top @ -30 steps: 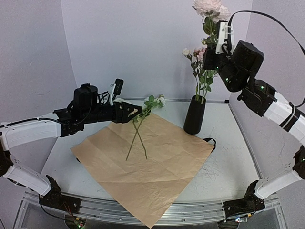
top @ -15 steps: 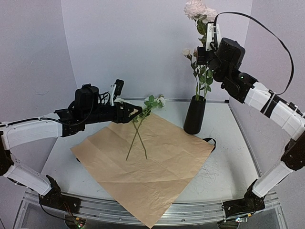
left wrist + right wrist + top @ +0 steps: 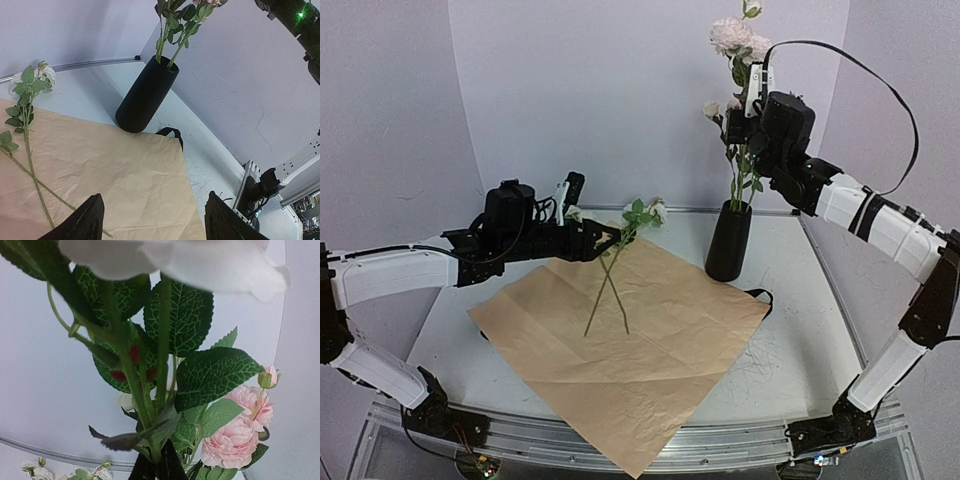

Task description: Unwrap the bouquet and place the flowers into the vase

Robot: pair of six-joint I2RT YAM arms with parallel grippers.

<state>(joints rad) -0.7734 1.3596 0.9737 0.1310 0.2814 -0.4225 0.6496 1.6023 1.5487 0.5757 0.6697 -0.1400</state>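
Right jaws are clamped on one flower (image 3: 732, 35), held high at far right, bloom up, long axis near upright, directly above the vase (image 3: 728, 242). Whether its foot is already inside the mouth cannot be told. Left jaws are held apart and empty, just left of two flowers (image 3: 611, 283) laid crossed on the paper (image 3: 650, 350). A straight lowering is judged to be called for.

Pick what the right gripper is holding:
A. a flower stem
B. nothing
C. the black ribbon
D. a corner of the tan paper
A: the right gripper is shut on a green flower stem, high over the vase.
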